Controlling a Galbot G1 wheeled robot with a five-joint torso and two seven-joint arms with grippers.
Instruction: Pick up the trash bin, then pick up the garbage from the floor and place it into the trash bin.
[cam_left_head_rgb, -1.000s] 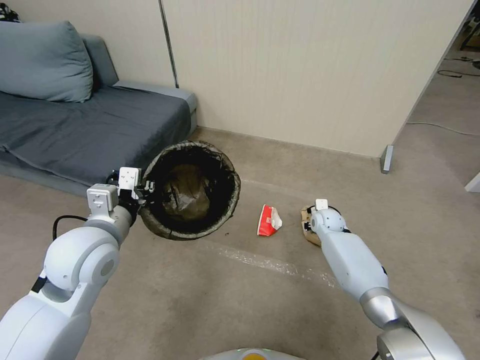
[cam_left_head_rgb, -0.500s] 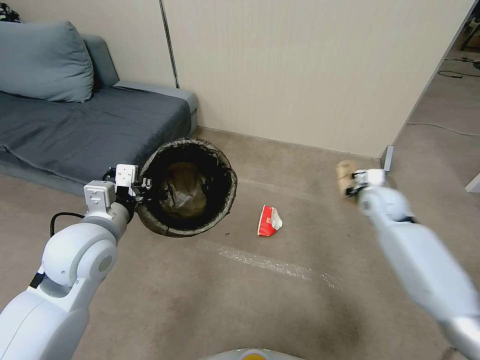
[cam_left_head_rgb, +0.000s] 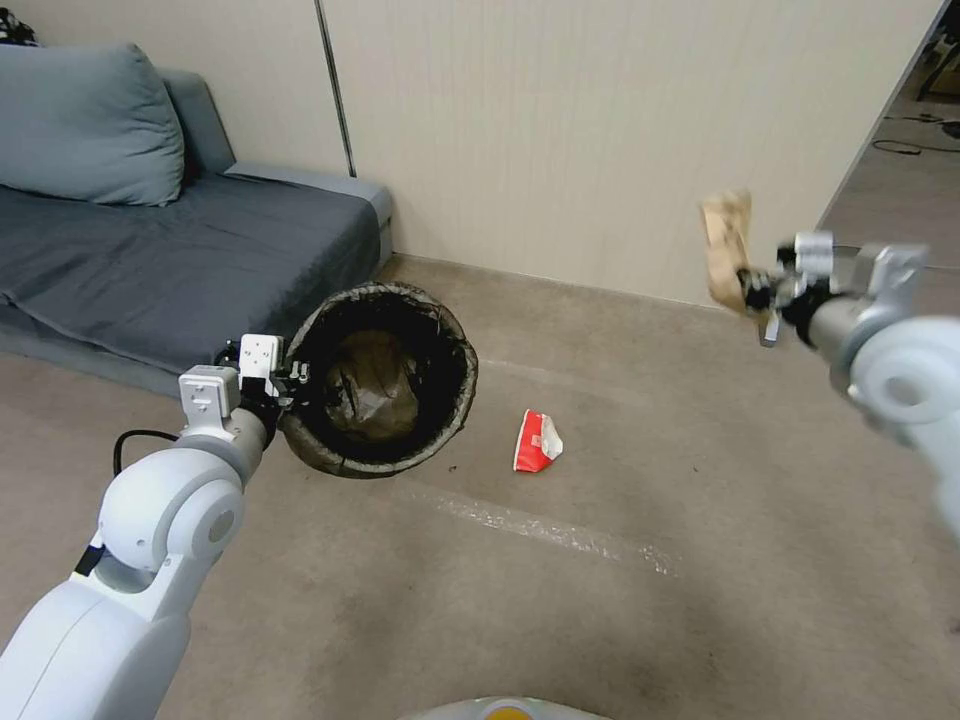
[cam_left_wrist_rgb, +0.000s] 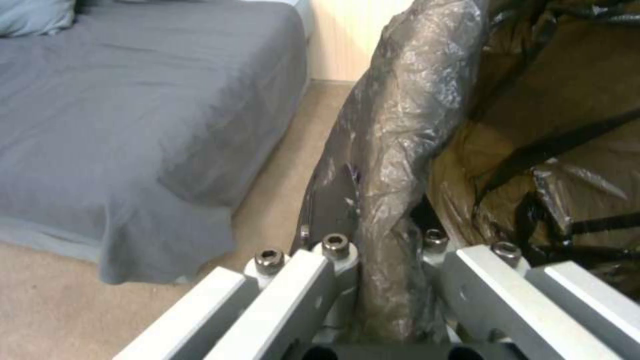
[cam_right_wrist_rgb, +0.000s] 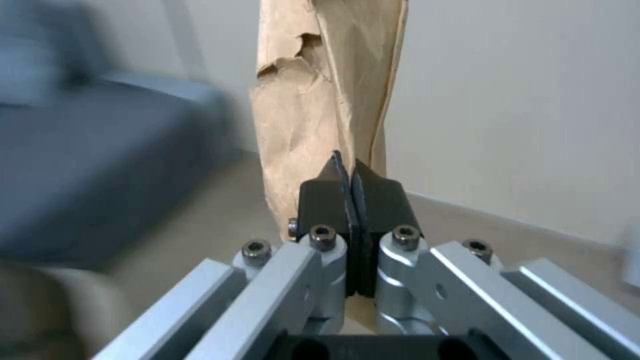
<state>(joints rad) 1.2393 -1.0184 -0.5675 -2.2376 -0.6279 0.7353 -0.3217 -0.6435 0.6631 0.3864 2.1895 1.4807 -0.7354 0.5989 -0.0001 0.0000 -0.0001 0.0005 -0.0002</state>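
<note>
The brown paper bag (cam_left_head_rgb: 727, 246) hung in the air to the right, well apart from the trash bin (cam_left_head_rgb: 378, 378), pinched by one thin edge in the right gripper (cam_left_head_rgb: 757, 292). So slight a hold risked letting it slip in transit. The left gripper (cam_left_head_rgb: 290, 382) clamped the bin's lined rim. A crushed red-and-white cup (cam_left_head_rgb: 537, 441) lay on the floor (cam_left_head_rgb: 560, 620). The bin's contents looked like crumpled liner, possibly more.

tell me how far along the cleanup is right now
Done: the left tool is clamped on the rim of the trash bin, holding it beside the sofa. In hand: the right tool grips the brown paper bag up in the air, well off to the bin's side. Left: that bag must go in, and the red-and-white cup lies on the floor.
</note>
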